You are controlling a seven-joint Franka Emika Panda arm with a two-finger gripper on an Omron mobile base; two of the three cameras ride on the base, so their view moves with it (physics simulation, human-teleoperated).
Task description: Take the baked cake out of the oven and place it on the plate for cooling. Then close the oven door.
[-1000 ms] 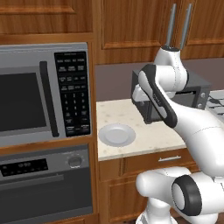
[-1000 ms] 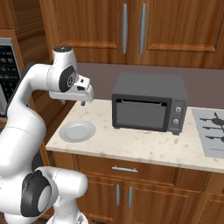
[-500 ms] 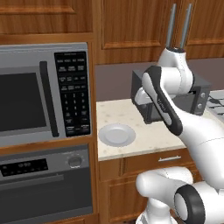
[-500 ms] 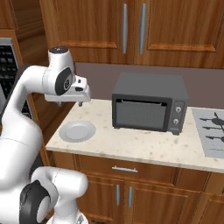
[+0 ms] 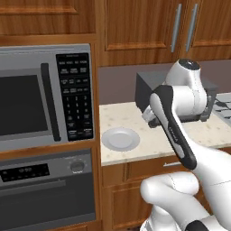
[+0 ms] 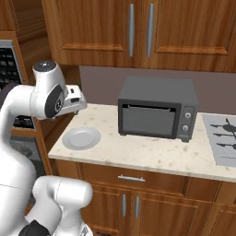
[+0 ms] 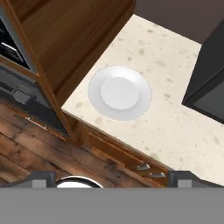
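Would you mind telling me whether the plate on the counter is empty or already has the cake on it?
Empty. The plate lies flat on the counter with a bare pale surface in the hand view and both base views; no cake rests on it.

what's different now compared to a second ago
The arm has drawn back a little toward its base and lowered slightly, carrying the open gripper with it above the counter. Nothing was grasped or released. The plate, toaster oven and closed oven door stayed put.
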